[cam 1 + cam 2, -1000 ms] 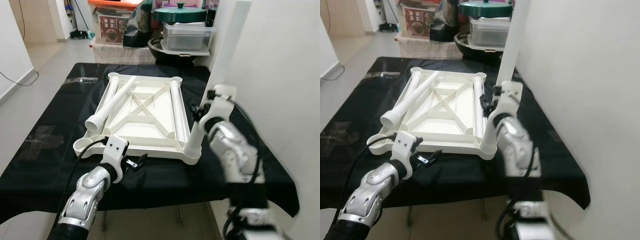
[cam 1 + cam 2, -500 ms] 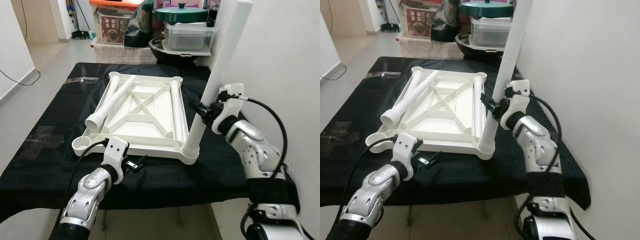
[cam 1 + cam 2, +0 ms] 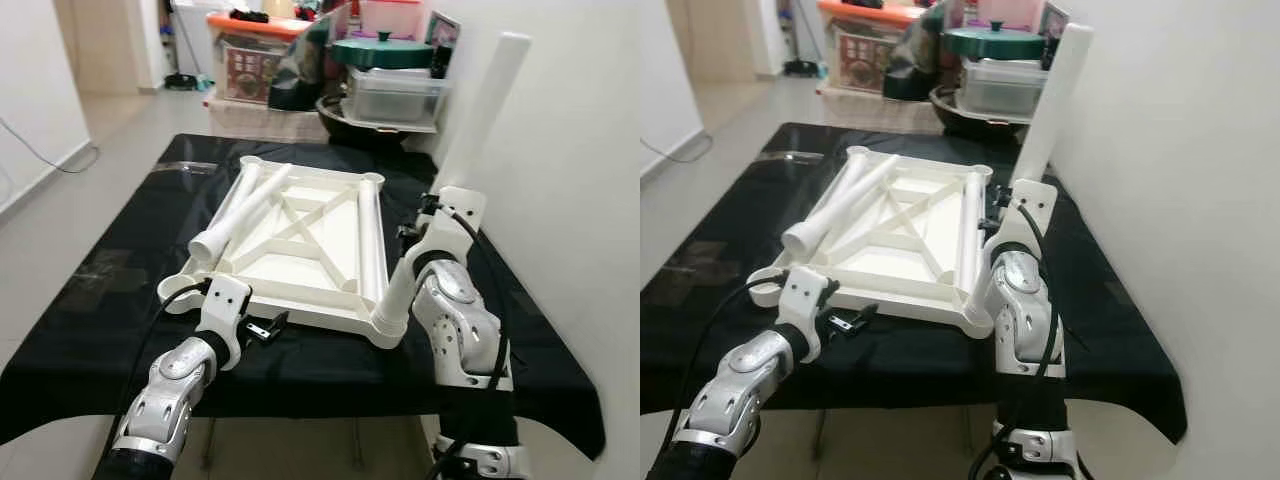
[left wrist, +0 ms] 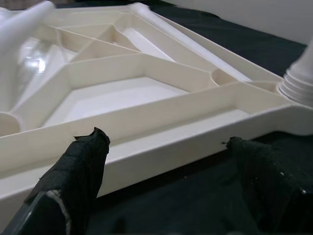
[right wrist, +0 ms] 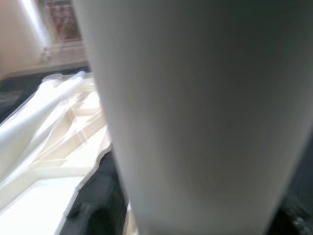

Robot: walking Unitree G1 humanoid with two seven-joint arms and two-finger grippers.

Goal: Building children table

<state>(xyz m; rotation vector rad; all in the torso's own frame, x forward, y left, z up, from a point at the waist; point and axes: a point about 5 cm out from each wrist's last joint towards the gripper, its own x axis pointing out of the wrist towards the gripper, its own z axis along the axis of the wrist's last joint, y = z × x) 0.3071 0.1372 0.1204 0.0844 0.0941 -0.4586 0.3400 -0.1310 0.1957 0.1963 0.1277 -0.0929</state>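
Observation:
A white children's tabletop lies upside down on the black-covered table. One white leg stands tilted in its near right corner socket. My right gripper is shut on this leg partway up; in the right wrist view the leg is very close, with a black finger beside it. Three more legs lie on the tabletop, two on the left and one along the right side. My left gripper hangs open just before the tabletop's front edge, holding nothing.
A white wall runs close along the table's right side. Behind the far end stand clear plastic boxes with a green lid on top, and a storage bin. Bare floor lies to the left.
The camera has shifted. My right arm's elbow has swung in under the wrist while the gripper keeps hold of the upright leg. The left gripper stays by the front edge.

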